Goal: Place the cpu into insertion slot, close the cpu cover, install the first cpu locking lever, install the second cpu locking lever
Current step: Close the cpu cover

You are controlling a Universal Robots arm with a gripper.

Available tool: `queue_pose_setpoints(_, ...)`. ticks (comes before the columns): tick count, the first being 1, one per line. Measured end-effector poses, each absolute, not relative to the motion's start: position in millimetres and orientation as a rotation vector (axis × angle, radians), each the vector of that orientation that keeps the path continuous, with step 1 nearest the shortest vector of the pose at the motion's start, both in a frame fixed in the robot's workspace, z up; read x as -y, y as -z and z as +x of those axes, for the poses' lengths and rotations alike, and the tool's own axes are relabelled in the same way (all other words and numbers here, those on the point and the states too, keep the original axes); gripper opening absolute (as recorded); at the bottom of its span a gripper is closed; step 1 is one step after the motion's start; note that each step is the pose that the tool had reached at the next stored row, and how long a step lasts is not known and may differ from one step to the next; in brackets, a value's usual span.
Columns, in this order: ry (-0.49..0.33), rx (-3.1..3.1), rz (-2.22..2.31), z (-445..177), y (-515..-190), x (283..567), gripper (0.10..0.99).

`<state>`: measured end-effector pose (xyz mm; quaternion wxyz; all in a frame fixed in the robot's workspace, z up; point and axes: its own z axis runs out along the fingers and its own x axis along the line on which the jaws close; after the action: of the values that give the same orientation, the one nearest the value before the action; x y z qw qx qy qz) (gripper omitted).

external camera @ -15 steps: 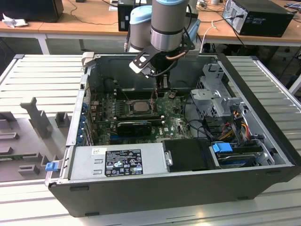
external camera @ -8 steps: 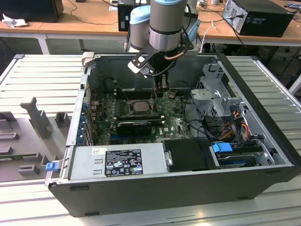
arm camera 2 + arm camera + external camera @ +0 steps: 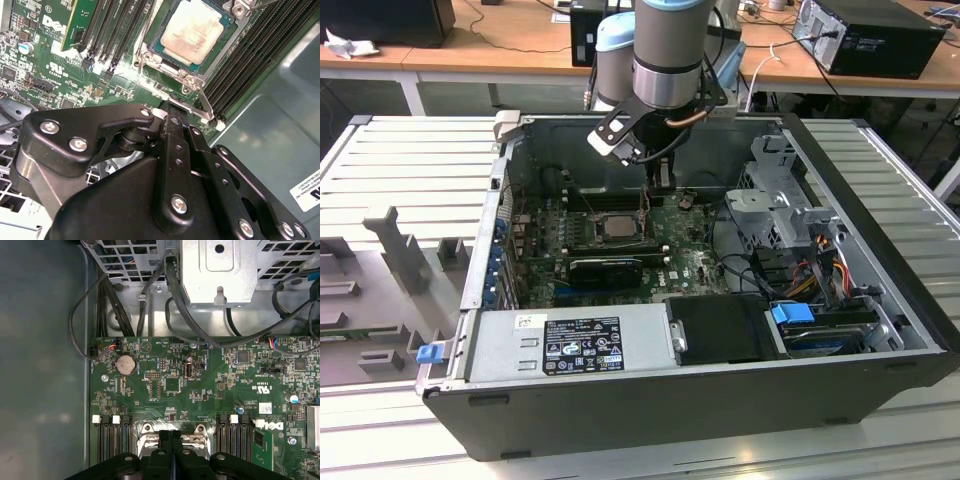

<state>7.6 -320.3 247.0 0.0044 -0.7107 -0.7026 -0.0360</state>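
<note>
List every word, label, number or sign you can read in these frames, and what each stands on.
Power supply label, exterior view: print too small to read.
White sticker beside it: too small to read.
Case-wall label, second wrist view: partly cut off, too small.
Motherboard markings, in both wrist views: too small or blurred to quote.
Nothing reads clearly enough to quote.

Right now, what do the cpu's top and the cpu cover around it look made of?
The cpu: dull silvery-beige metal lid, with a smudged matte sheen. The cpu cover: bare grey sheet metal, probably steel, with glinting edges.
</note>
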Motion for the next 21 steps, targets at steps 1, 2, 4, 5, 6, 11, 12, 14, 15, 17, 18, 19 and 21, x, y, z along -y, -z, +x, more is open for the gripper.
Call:
queue_pose_setpoints(1, 0.113, 2.201, -2.226, 7.1, -247.0, 320.3, 0.106)
queue_pose_setpoints(2, 0.113, 2.201, -2.226, 6.8, -247.0, 320.3, 0.106)
queue_pose_setpoints(4, 0.113, 2.201, -2.227, 5.9, -247.0, 320.3, 0.106)
queue_pose_setpoints(5, 0.113, 2.201, -2.227, 5.2, -247.0, 320.3, 0.106)
queue_pose_setpoints(6, 0.113, 2.201, -2.226, 4.9, -247.0, 320.3, 0.106)
queue_pose_setpoints(11, 0.113, 2.201, -2.226, 2.8, -247.0, 320.3, 0.106)
queue_pose_setpoints(12, 0.113, 2.201, -2.226, 2.3, -247.0, 320.3, 0.106)
queue_pose_setpoints(14, 0.113, 2.201, -2.226, -0.2, -246.8, 320.3, 0.106)
queue_pose_setpoints(15, 0.113, 2.201, -2.226, -1.3, -246.1, 320.2, 0.106)
queue_pose_setpoints(17, 0.113, 2.201, -2.227, -3.4, -244.0, 320.3, 0.106)
queue_pose_setpoints(18, 0.113, 2.201, -2.227, -4.5, -242.6, 320.3, 0.106)
queue_pose_setpoints(19, 0.113, 2.201, -2.227, -5.5, -241.2, 320.3, 0.106)
queue_pose_setpoints(21, 0.112, 2.201, -2.226, -6.9, -237.6, 320.3, 0.106)
